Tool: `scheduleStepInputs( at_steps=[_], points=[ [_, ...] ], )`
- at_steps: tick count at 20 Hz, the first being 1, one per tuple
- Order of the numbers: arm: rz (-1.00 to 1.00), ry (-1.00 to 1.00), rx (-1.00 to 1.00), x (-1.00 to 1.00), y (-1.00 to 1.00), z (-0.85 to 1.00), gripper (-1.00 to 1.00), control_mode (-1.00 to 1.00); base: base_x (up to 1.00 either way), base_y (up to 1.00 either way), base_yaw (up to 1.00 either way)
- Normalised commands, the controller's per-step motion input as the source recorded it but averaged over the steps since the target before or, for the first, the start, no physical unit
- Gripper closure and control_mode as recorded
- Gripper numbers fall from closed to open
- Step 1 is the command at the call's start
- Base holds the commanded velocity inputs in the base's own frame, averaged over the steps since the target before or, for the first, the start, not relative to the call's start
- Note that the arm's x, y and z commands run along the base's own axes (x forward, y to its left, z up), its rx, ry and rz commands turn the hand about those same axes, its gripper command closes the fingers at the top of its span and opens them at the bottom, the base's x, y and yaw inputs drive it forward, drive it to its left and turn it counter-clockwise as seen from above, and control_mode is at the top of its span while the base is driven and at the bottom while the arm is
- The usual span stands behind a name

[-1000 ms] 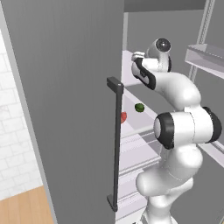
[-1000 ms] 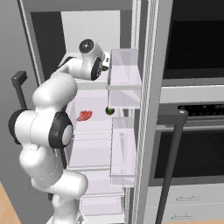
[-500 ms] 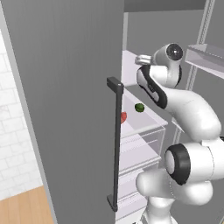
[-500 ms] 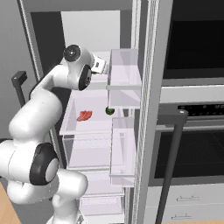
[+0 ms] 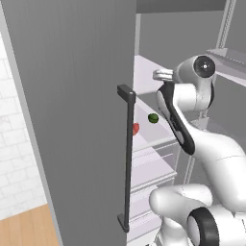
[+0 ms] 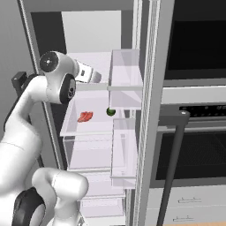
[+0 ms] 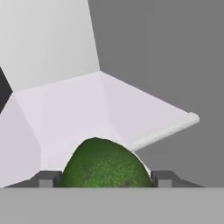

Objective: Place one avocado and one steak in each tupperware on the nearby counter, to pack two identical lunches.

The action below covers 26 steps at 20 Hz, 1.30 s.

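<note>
Counting what you have in front of you: two avocados and one steak. One avocado [image 7: 107,164] sits between the two dark fingertips [image 7: 47,179] in the hand view, at 6 o'clock of that picture, its green speckled dome rising well above them. The tips flank it on either side, so the tool [image 7: 105,180] appears to be gripping this avocado, with the jaws set wide around its body.

A second avocado [image 5: 153,117] lies on the fridge shelf [image 6: 95,128]; in the right base view you see it [image 6: 111,112] at the shelf's right end, close to the door bins. The steak [image 6: 84,116] rests flat on the same shelf, at 9 o'clock of that avocado and apart from it. In the left base view only a red sliver of the steak [image 5: 136,128] peeks out past the edge of the open grey fridge door [image 5: 72,115], beside the door's dark handle [image 5: 127,158].

Clear bins [image 6: 126,79] hang on the other door; I cannot make out anything in them. Below the shelf, the pale drawers [image 6: 88,152] look bare as far as you can see.

Your arm rises from the base, bends at the elbow and reaches up so the wrist sits above the shelf, level with the upper fridge compartment, the hand pointing into the fridge interior.
</note>
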Motion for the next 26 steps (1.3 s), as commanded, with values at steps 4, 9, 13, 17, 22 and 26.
scheduleStepInputs(
  at_steps=[4, 9, 13, 17, 22, 26],
  points=[
    [0.0, 0.12, -0.03, -1.0, 0.0, 0.0, 1.0, -1.0, 0.0, 0.0, 0.0],
    [0.0, 0.27, -0.01, -1.0, 0.03, -0.15, 1.0, -1.0, 0.0, 0.0, 0.0],
    [0.01, 0.24, 0.0, -1.0, 0.07, -0.31, 1.0, -1.0, 0.0, 0.0, 0.0],
    [0.04, 0.3, 0.0, -1.0, 0.09, -0.35, 1.0, -1.0, 0.0, 0.0, 0.0],
    [0.05, 0.33, -0.02, -0.86, 0.07, -0.6, 1.0, -1.0, 0.0, 0.0, 0.0],
    [0.08, 0.17, -0.04, -0.12, 0.04, -0.61, 1.0, -1.0, 0.0, 0.0, 0.0]
  ],
)
